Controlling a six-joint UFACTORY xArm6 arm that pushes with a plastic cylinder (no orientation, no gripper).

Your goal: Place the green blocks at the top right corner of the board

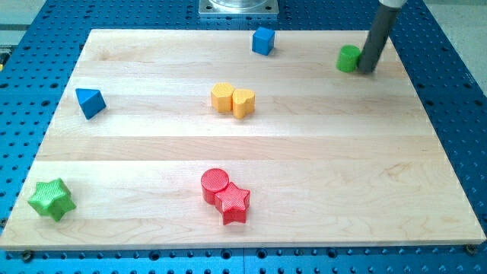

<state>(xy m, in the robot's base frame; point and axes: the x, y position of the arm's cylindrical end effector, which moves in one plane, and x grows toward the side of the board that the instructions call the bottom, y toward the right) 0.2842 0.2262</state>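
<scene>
Nearest the view's bottom, the wooden board (319,198) carried 3 blocks in its lowest band. 1 green star (52,199) sat in the bottom left corner, well apart from everything else. Near the bottom centre, 1 red cylinder (215,183) and 1 red star (233,202) stood touching each other, the star to the lower right of the cylinder.

Farther up, in the middle band, 1 blue triangular block (90,102) lay near the left edge. At the centre, 2 yellow blocks touched side by side: a yellow hexagon-like block (222,97) on the left and a yellow heart (243,101) on the right.

Farthest away, along the top edge, 1 blue cube (263,40) stood just right of centre. 1 green cylinder (349,58) stood toward the top right corner, though short of the corner itself. My tip (366,70) rested just beside that cylinder, on its right, appearing to touch it.

That made 2 green, 2 red, 2 yellow and 2 blue blocks, 8 in all. The rod had no jaws, so it gripped nothing. A blue perforated table (456,91) surrounded the board.
</scene>
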